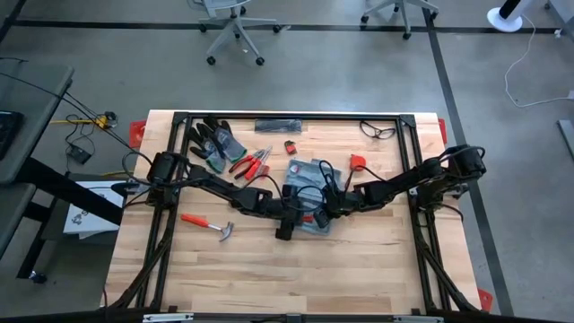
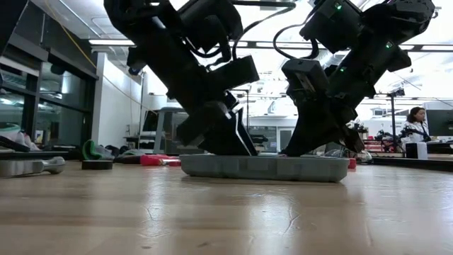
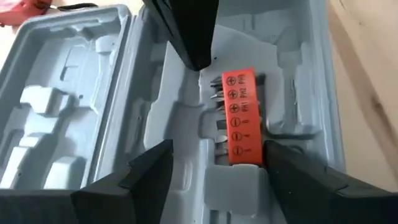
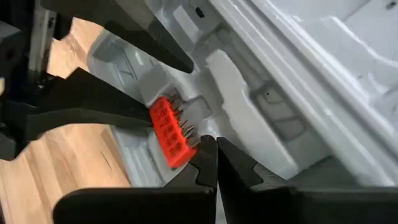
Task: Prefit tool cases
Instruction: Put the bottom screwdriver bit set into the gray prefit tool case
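The tool case [image 1: 309,193] lay open and flat at the centre of the high view, on the wooden table [image 1: 269,278], with both gripper tips over its lower part. In the low view the case [image 2: 265,167] appeared at mid-frame as a low grey slab resting on the table [image 2: 226,219].

The left gripper [image 3: 211,168] stood with its fingers spread wide, empty, one on each side of the red bit holder [image 3: 241,115] seated in a moulded recess of the case [image 3: 74,112]. The holder lay between the fingers; contact could not be determined.

The right gripper [image 4: 216,163] had its fingers pressed together and held nothing. Its tips sat just beside the red bit holder [image 4: 171,132], over the case interior [image 4: 261,93]. In the left wrist view, the same closed tip entered from the upper centre of the frame.

Farther up the high view, red-handled pliers [image 1: 251,163] and dark gloves [image 1: 215,141] lay left of the case. A hammer [image 1: 208,223] lay at lower left. Safety glasses [image 1: 378,131] rested near the upper right table edge.

In the low view, a person [image 2: 415,131] was visible at the far right of the room.
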